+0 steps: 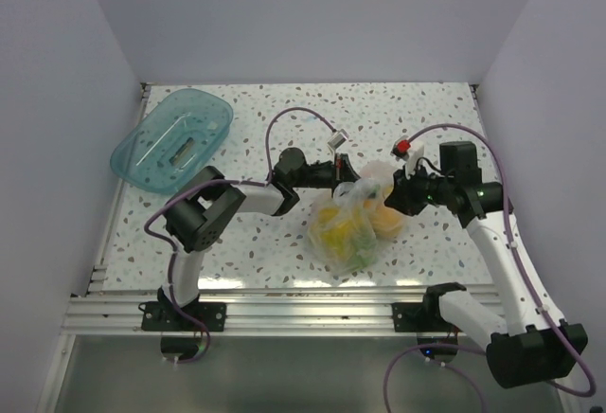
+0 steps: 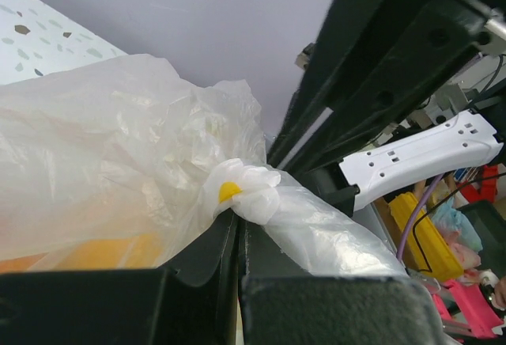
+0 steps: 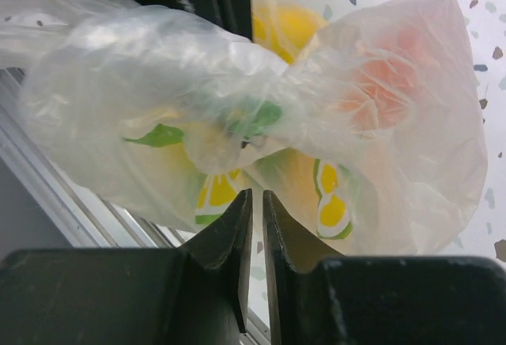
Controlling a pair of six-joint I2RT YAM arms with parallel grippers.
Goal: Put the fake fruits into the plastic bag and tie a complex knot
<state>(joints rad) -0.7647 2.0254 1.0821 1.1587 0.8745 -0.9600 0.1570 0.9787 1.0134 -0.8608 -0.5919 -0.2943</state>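
The clear plastic bag (image 1: 350,233) lies at the table's middle with the fake fruits inside; yellow (image 1: 333,224) and orange (image 1: 386,219) pieces show through. Its top is gathered into a twisted neck (image 2: 245,191). My left gripper (image 1: 343,178) is at the bag's top left, and in its wrist view (image 2: 239,222) the jaws are shut on the film just under the twist. My right gripper (image 1: 396,195) is at the bag's upper right. In its wrist view (image 3: 257,196) the jaws are nearly together with bag film (image 3: 237,123) at the tips; an orange-red fruit (image 3: 387,84) shows inside.
A teal translucent tray (image 1: 175,138) stands tilted at the back left corner. White walls close the table on three sides. An aluminium rail (image 1: 284,304) runs along the near edge below the bag.
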